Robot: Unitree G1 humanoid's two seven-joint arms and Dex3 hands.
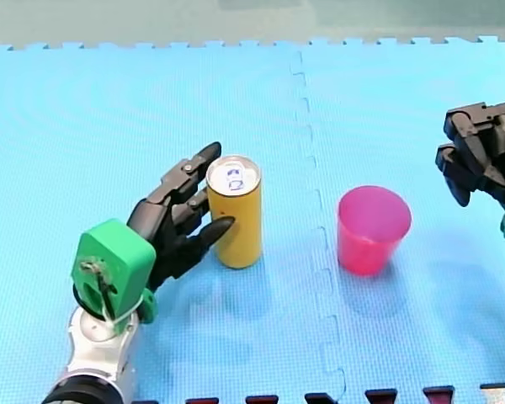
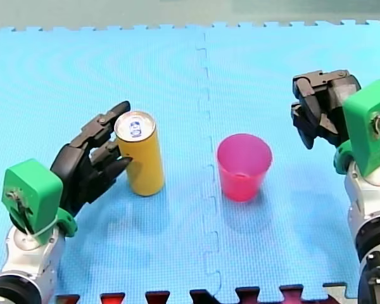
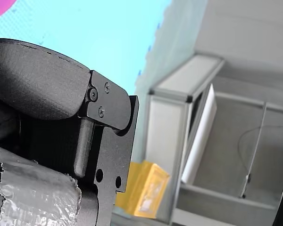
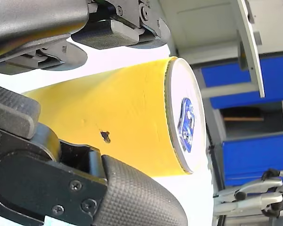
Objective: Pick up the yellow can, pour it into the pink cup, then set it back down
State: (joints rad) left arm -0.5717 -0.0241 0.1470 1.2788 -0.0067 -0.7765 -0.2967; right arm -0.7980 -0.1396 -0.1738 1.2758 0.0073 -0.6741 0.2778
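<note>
Standing upright, yellow can between left hand fingers

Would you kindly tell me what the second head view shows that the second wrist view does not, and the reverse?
The head view takes in the pink cup and, beyond it to the right, the right hand, shut. The wrist view adds a small dark mark on the side of the yellow can and blue panels behind it. Both share the yellow can, which stands upright, with the left hand open around it.
</note>
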